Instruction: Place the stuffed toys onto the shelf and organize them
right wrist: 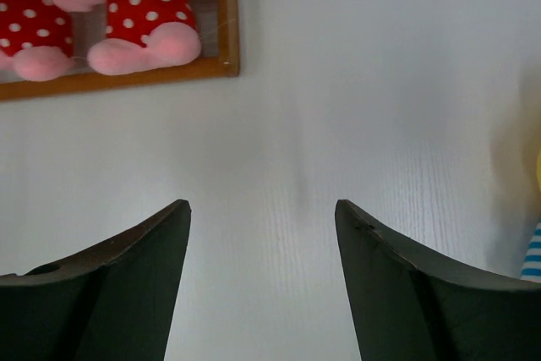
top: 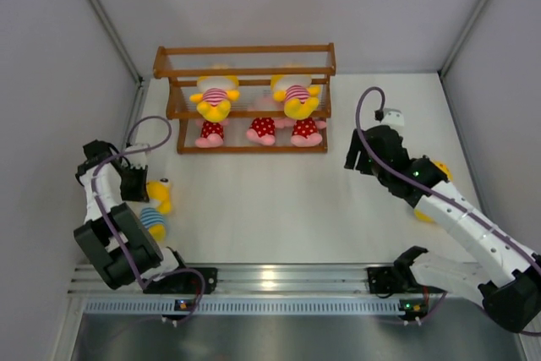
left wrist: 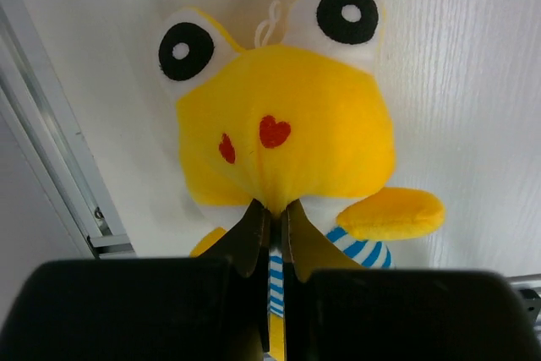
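Observation:
The brown wooden shelf stands at the back. Two yellow toys in pink-striped shirts sit on its middle tier, and three pink toys in red dotted outfits on its bottom tier. A yellow toy in a blue-striped shirt lies at the left. My left gripper is shut on it, pinching the fabric at its neck; in the top view this gripper is at the toy's head. My right gripper is open and empty over bare table. Another yellow toy lies mostly hidden under the right arm.
The shelf's bottom rail and two pink toys show at the top left of the right wrist view. A metal rail runs along the near edge. Grey walls close in the left, right and back sides.

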Motion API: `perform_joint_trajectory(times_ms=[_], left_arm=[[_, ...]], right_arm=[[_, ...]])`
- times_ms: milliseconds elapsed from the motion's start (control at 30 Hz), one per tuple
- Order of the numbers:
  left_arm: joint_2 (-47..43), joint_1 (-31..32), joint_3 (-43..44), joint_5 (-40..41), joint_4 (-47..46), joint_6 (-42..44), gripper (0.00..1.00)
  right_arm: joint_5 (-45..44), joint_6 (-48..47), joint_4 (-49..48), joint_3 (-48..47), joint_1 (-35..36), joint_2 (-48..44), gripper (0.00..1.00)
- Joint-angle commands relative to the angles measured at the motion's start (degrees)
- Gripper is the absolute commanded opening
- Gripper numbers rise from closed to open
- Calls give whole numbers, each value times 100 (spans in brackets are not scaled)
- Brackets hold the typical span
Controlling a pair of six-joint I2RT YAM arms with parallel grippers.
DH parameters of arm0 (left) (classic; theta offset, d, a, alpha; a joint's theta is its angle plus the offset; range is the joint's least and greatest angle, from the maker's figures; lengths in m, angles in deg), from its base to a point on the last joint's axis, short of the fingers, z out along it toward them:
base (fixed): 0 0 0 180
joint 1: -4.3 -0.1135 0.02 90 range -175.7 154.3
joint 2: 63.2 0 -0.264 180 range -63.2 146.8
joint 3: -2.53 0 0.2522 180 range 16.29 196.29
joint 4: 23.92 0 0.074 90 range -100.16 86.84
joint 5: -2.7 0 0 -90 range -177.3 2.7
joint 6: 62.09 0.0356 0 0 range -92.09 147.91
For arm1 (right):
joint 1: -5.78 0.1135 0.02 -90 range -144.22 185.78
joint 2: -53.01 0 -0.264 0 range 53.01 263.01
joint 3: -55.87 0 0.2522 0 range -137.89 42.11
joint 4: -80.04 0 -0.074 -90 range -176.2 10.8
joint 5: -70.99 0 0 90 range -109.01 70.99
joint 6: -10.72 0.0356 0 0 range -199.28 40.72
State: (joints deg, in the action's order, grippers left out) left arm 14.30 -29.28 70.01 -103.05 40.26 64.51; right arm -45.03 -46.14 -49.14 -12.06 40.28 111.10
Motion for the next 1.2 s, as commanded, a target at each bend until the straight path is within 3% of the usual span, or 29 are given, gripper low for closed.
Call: perform_joint_trajectory(times_ms=[0, 67, 133, 200, 367, 433, 467, 533, 733, 1033, 1167], left_arm=[[-734, -25, 86, -367, -269, -162, 0], [-1338, -17, 226, -429, -32, -205, 0], [-1657, -17, 690, -482, 257, -197, 0], [-1825, -8, 1209, -701, 932, -171, 0], [-1449, -8, 2843, -1832, 2470, -65, 0], [-1395, 97, 3135, -2063, 2657, -118, 0], [-1421, 167, 3215, -2107, 2675, -292, 0], [-1439, 491, 3382, -2248, 2667, -442, 0], [-1255, 1748, 3663, -2222, 2658, -1190, 0], [-1105, 1882, 3681, -2064, 2649, -1278, 0], [-1105, 1873, 3681, -2187, 2649, -1287, 0]], right_arm=[[711, -553, -506, -804, 231, -280, 69], [817, -957, -751, -1216, 530, -271, 69], [844, -1782, -1215, -1472, 1267, -88, 68], [1544, -2723, -1551, -1780, 1986, 140, 68], [4063, -4533, -3017, -2202, 2736, 1230, 69], [4472, -5019, -3659, -2177, 2974, 1694, 71], [4813, -5107, -4419, -2211, 3009, 1880, 71], [5080, -5449, -4619, -2569, 3124, 2467, 72], [4826, -6468, -4804, -3204, 3686, 3690, 73], [4299, -7304, -4621, -3520, 4144, 4254, 76], [3543, -7524, -4331, -3846, 4267, 4579, 77]])
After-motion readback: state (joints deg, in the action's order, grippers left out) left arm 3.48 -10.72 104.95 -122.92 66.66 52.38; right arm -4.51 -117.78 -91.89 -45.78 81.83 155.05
